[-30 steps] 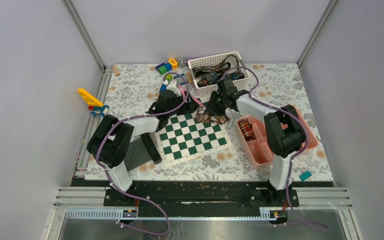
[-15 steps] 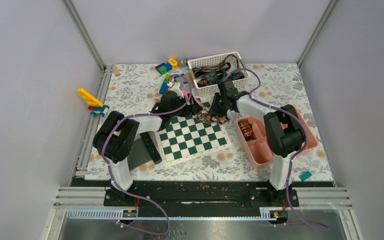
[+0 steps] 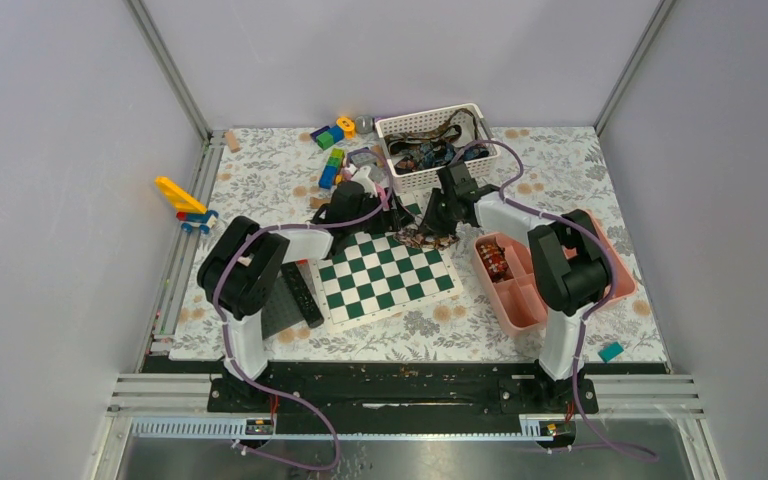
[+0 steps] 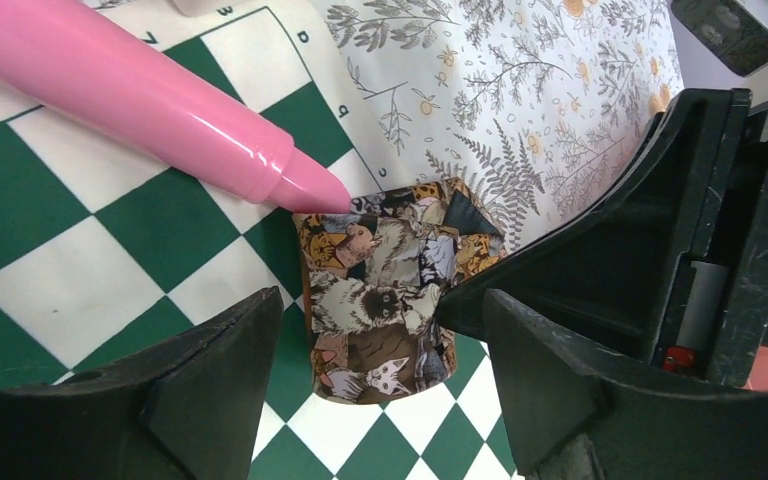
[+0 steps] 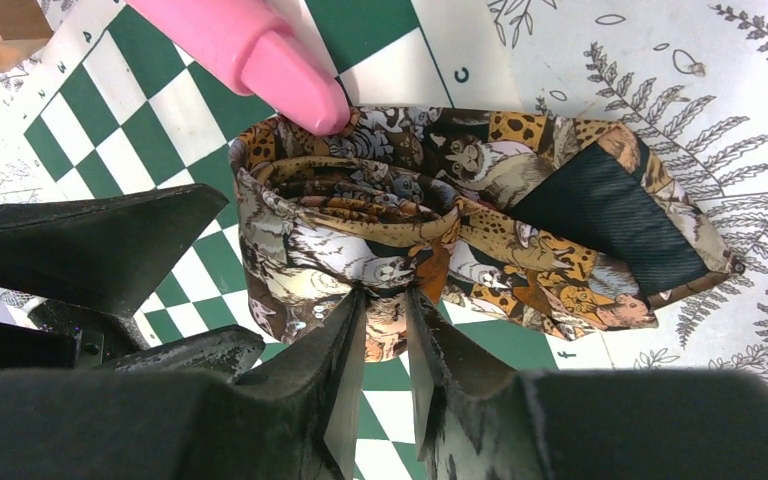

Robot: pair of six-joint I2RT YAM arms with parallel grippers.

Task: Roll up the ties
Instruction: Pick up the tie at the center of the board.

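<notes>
Your right claw (image 5: 385,310) is pinched narrowly on the folded brown animal-print fabric tie (image 5: 380,220). Your left claw (image 4: 375,310) stands wide, astride it. The white plastic basket (image 3: 480,113) holds patterned ties (image 3: 425,150). The pink plastic tray (image 3: 520,300) holds one rolled coil (image 3: 493,262).

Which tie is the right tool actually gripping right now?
The half-rolled animal-print tie at the chessboard's corner, pinched by the right tool. The other ties lie in the white basket and pink tray.

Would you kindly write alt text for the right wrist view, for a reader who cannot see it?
The right claw pinches the near edge of a loosely rolled animal-print tie lying at the corner of a green-and-white chessboard. The tip of a pink rod meets the roll's far edge; floral tablecloth shows beyond.
</notes>
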